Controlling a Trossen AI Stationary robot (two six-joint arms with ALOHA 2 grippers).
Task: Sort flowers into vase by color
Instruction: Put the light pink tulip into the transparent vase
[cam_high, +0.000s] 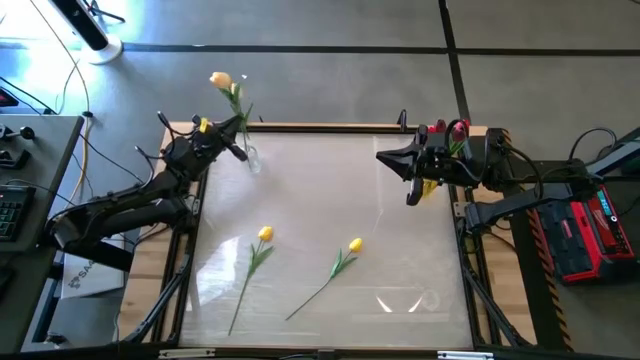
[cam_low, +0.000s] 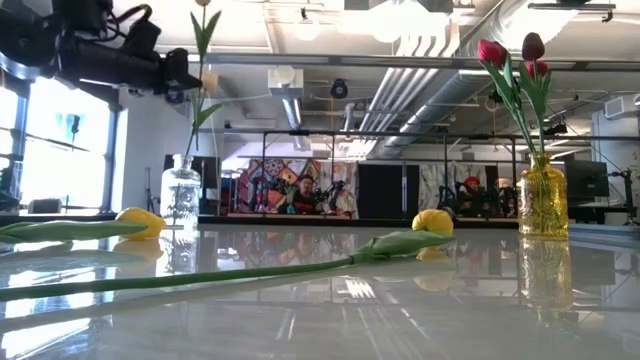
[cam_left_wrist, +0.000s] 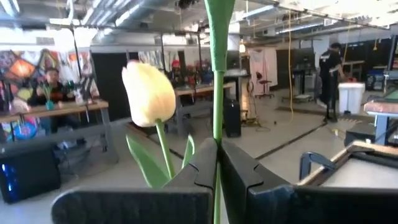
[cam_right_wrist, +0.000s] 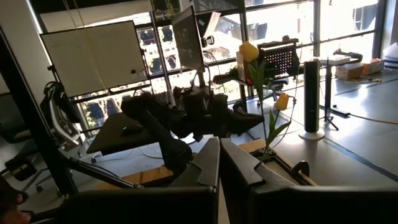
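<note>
My left gripper (cam_high: 238, 148) (cam_left_wrist: 217, 146) is at the table's far left, shut on the green stem of a yellow tulip (cam_high: 220, 80). That tulip stands in the clear glass vase (cam_high: 252, 160) (cam_low: 181, 195). A second, shorter pale yellow tulip (cam_left_wrist: 148, 93) stands in the same vase beside the fingers. Two yellow tulips (cam_high: 265, 233) (cam_high: 355, 244) lie flat on the table. An amber vase (cam_low: 543, 200) at the far right holds red and maroon tulips (cam_low: 510, 55). My right gripper (cam_high: 382, 156) (cam_right_wrist: 219, 146) is shut and empty near the amber vase. My left gripper pinches the tulip's stem (cam_left_wrist: 216, 127) between its two fingers, well below the head. The fingers come about level from the table's left side and lie across the stem. The stem stands upright, its lower end in the clear vase (cam_low: 188, 165).
The table's wooden frame (cam_high: 320, 127) runs along the far edge behind both vases. The two loose tulips' stems (cam_high: 245, 290) (cam_high: 315, 298) reach toward the near edge. A desk with gear (cam_high: 20, 150) stands left of the table, and a red device (cam_high: 585, 230) stands to its right.
</note>
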